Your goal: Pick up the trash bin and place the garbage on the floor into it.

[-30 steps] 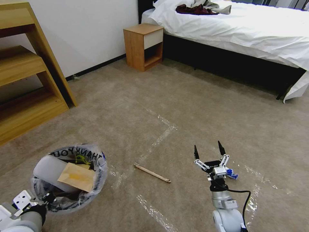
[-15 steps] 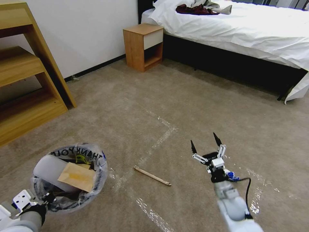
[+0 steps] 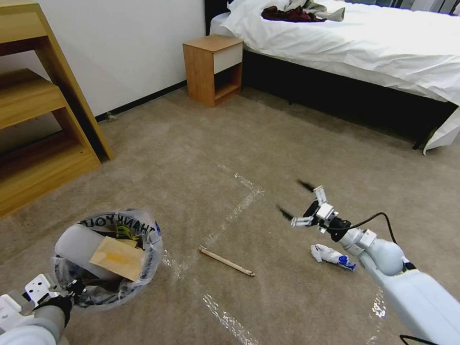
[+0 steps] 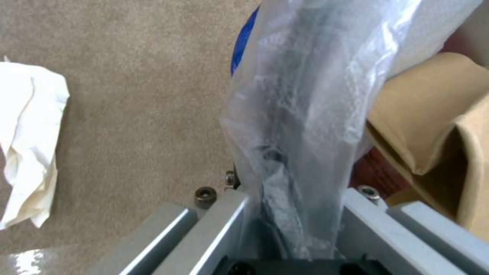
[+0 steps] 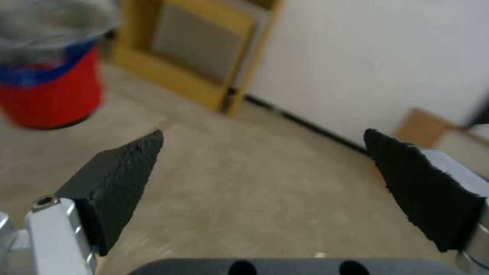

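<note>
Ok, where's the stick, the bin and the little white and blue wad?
wooden stick [image 3: 226, 261], head view, middle of its length on the carpet.
trash bin [image 3: 152, 229], head view, bag-covered rim on its right side.
white-blue wad [image 3: 327, 253], head view, its white middle.

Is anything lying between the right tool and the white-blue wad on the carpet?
Nothing visible. The right tool, open and empty, is in the air beyond the white-blue wad, with bare floor beneath. The wooden stick lies off toward the trash bin, which the left tool grips by its rim.
</note>
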